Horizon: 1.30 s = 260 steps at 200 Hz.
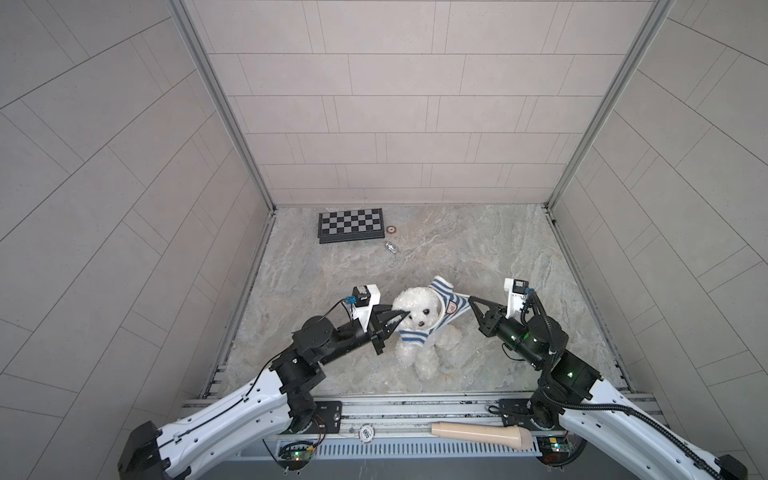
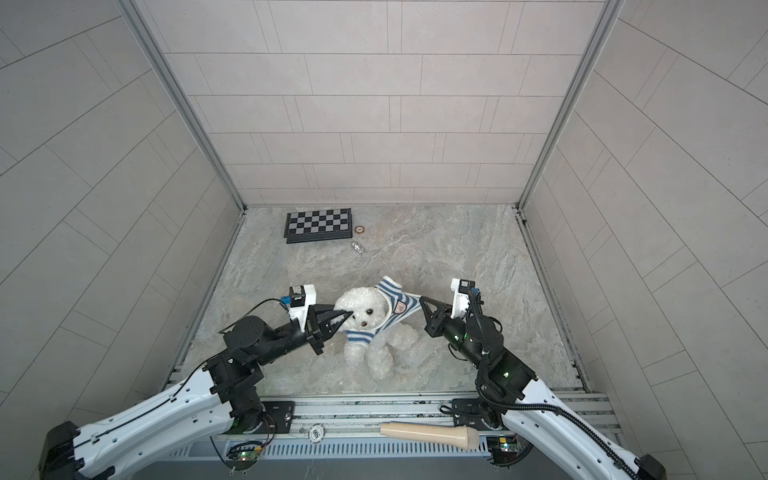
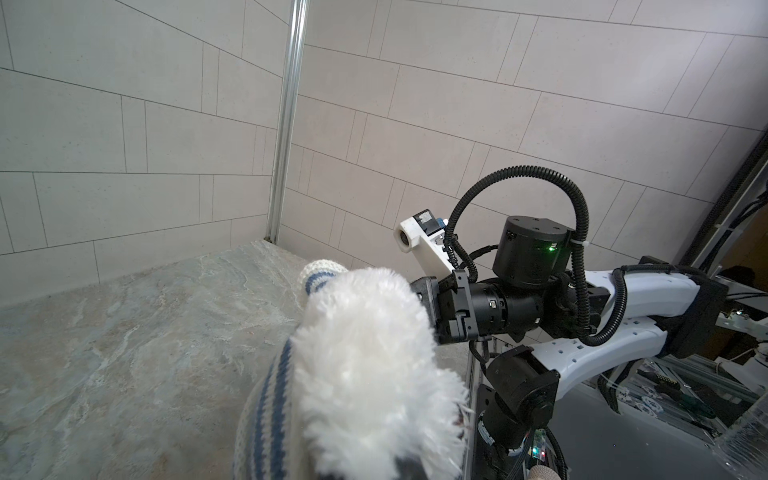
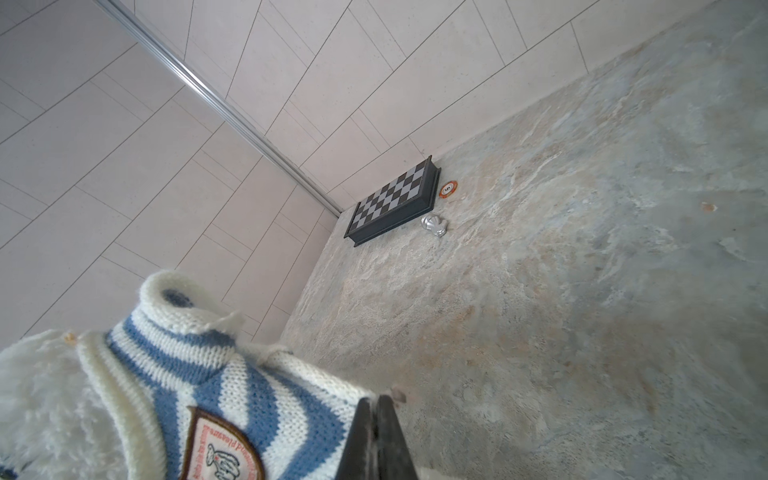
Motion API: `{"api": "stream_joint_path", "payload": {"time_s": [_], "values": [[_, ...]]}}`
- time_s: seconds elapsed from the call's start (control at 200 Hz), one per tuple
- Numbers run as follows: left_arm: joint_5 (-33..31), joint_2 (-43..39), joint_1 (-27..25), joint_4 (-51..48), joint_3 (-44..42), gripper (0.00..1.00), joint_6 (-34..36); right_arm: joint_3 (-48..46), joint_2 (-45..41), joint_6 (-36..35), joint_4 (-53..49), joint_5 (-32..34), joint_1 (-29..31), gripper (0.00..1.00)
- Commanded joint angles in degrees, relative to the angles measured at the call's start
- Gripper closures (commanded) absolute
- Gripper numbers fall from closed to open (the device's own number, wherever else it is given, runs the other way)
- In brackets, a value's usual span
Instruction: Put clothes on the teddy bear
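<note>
Finding: teddy bear (image 1: 419, 311) at desk (image 1: 498, 257) front centre; striped sweater (image 1: 451, 305) over head, bunched at neck (belly bare); pulling down remains. Right tool (image 1: 471, 300) pinches its hem; left tool (image 1: 400, 318) is pressed together beside the head.

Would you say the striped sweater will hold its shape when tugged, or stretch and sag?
Probably stretchy: the sweater is loose knit, and its edge is drawn taut to a point where the right gripper pinches it. Likely floppy too: a sleeve lies slack across the teddy bear.
</note>
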Motion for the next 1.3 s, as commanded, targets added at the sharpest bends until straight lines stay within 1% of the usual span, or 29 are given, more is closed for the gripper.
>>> {"api": "stream_joint_path", "payload": {"time_s": [0.0,0.125,0.2,0.25,0.38,0.436,0.546,0.616,0.656,0.691,0.726,0.781,0.796,0.816,0.821,0.896,0.936,0.996,1.031,1.061,1.181,1.252,1.297], "values": [[-0.03,-3.95,0.26,8.62,1.57,1.00,1.79,-1.15,-0.91,2.41,-7.90,10.16,-2.40,1.00],[-0.16,-4.06,0.25,8.67,1.34,1.00,1.89,-1.03,-1.75,2.54,-9.19,10.69,-2.38,1.00],[-0.27,-4.17,0.29,9.51,0.97,1.00,1.51,-2.16,-2.43,4.34,-9.58,11.40,-2.62,1.00],[-0.70,-4.30,0.50,11.78,0.12,1.00,0.34,-3.37,-3.24,6.04,-9.33,11.56,-3.06,1.00],[1.73,-3.34,0.84,13.26,0.54,1.00,-0.83,-5.18,-6.92,7.77,-10.10,11.13,-5.59,1.00],[2.50,-3.73,0.90,12.45,0.57,1.00,-0.47,-4.60,-7.76,7.08,-11.53,10.96,-6.25,1.00],[4.28,-4.43,0.88,6.42,1.78,1.00,1.91,-2.90,-6.69,4.01,-11.71,9.00,-6.63,1.00],[4.97,-3.87,0.75,1.53,3.47,1.00,4.44,-1.15,-4.14,0.63,-9.68,5.46,-6.63,1.00],[4.91,-3.39,0.28,-1.13,4.52,1.00,6.10,-0.89,-1.59,-1.61,-5.13,1.43,-6.55,1.00],[4.06,-3.02,-0.49,-3.42,5.31,1.00,7.87,0.20,1.28,-3.36,-1.93,-3.14,-6.70,0.97],[2.76,-2.57,-1.25,-5.35,5.98,1.00,10.06,2.43,3.85,-5.77,-1.77,-6.10,-6.65,0.94],[0.57,-1.59,-2.42,-9.30,7.66,1.00,13.77,5.63,7.26,-8.82,-1.23,-12.54,-6.59,0.91],[0.01,-1.31,-2.65,-10.52,8.09,1.00,14.80,6.53,7.69,-9.50,-1.96,-13.23,-6.52,0.89],[-0.71,-0.89,-3.06,-11.77,8.65,1.00,15.94,7.51,8.04,-10.22,-2.79,-13.83,-6.34,0.84],[-0.83,-0.76,-3.14,-12.08,8.85,1.00,16.25,7.88,8.15,-10.64,-2.88,-14.27,-6.29,0.81],[-1.59,0.69,-3.96,-14.70,10.18,1.00,18.90,9.32,7.61,-15.53,-0.47,-19.18,-6.24,0.70],[-1.65,1.24,-4.29,-15.62,10.73,1.00,19.85,10.69,6.73,-16.98,-1.89,-19.84,-6.19,0.60],[-2.36,2.06,-4.95,-17.28,11.70,1.00,21.55,14.03,6.28,-21.44,-6.30,-20.33,-6.23,0.52],[-2.43,2.34,-5.23,-18.18,12.23,1.00,22.38,16.25,6.63,-24.08,-9.29,-21.19,-6.22,0.50],[-2.32,2.51,-5.38,-18.72,12.46,1.00,22.77,18.10,7.37,-26.46,-10.99,-23.22,-6.22,0.48],[-1.58,2.57,-5.55,-19.51,12.95,1.00,23.35,22.51,10.67,-29.90,-12.25,-30.99,-6.19,0.47],[-1.37,2.31,-5.66,-19.60,13.17,1.00,23.08,23.30,12.23,-30.97,-12.49,-33.38,-6.22,0.48],[-1.30,2.17,-5.77,-19.69,13.19,1.00,22.98,23.50,12.89,-31.59,-13.06,-33.24,-6.26,0.48]]}}
